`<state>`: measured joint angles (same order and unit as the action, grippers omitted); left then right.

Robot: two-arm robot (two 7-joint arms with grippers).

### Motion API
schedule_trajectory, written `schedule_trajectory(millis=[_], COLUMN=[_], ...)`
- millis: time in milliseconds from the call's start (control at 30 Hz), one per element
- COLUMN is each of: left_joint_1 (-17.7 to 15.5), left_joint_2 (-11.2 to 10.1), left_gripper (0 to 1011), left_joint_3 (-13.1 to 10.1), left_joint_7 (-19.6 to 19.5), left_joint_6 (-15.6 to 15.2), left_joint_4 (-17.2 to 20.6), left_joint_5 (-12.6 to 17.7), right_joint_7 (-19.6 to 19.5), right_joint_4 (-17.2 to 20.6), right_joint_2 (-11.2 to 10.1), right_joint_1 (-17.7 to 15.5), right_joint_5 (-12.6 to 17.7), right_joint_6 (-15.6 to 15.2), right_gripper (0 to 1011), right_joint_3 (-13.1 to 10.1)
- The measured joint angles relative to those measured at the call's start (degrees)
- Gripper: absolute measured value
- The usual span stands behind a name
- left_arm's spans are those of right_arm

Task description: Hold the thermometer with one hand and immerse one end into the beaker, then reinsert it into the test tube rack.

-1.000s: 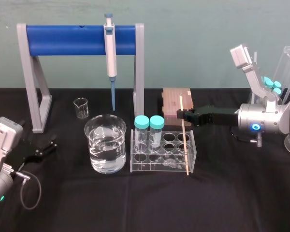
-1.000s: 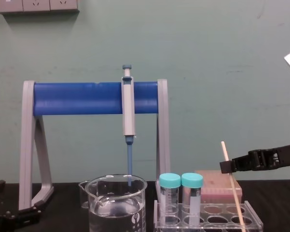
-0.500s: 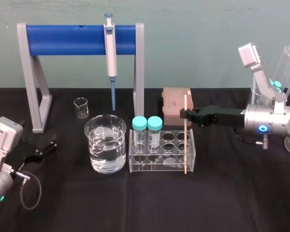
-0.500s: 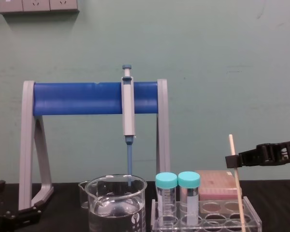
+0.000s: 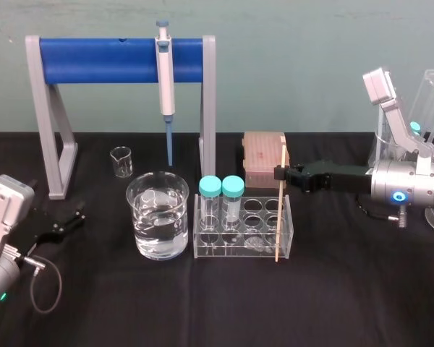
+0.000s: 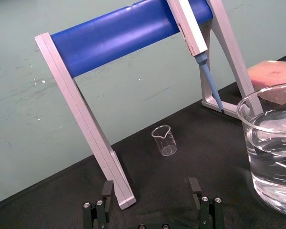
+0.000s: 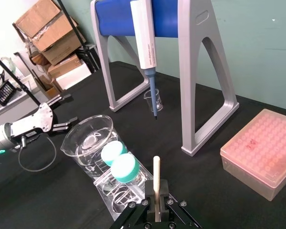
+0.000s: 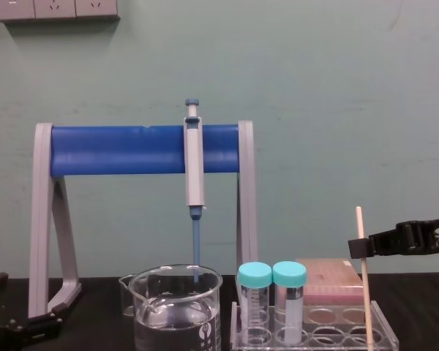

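Standing almost upright, the thermometer has its long axis running top to bottom just right of centre in the head view. Its lower end is down in a hole at the right end of the test tube rack, and its top rises above the capped tubes. The right gripper reaches in from the right edge of the frame and is clamped on the rod's upper part. A second ago the rod leaned with its top toward the left. Since then the top has swung rightward with the gripper while the foot has stayed in its hole, and the chest view now shows it close to vertical. The beaker, left of the rack, holds clear liquid to about half its height. The rack carries the two teal-capped tubes at its left end. The left gripper rests at the lower left on the black table, fingers spread apart.
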<state>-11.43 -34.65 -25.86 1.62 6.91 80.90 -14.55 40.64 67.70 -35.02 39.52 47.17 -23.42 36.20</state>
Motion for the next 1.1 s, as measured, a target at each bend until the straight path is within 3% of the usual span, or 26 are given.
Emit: schedule_trajectory(millis=[533, 1100], left_joint_1=[0.0, 0.0], left_joint_2=[0.0, 0.0], left_gripper=[1004, 1004], left_joint_3=[0.0, 0.0], left_joint_7=[0.0, 0.0], left_joint_6=[0.0, 0.0], left_joint_4=[0.0, 0.0], left_joint_5=[0.0, 0.0], right_joint_7=[-3.7, -3.9], right_joint_4=[-1.5, -1.5], right_joint_2=[1.2, 1.3], right_joint_1=[0.0, 0.9], right_joint_5=[2.9, 3.2], right_joint_6=[-0.7, -2.2], right_gripper=[55, 55], right_joint_3=[-1.4, -0.1])
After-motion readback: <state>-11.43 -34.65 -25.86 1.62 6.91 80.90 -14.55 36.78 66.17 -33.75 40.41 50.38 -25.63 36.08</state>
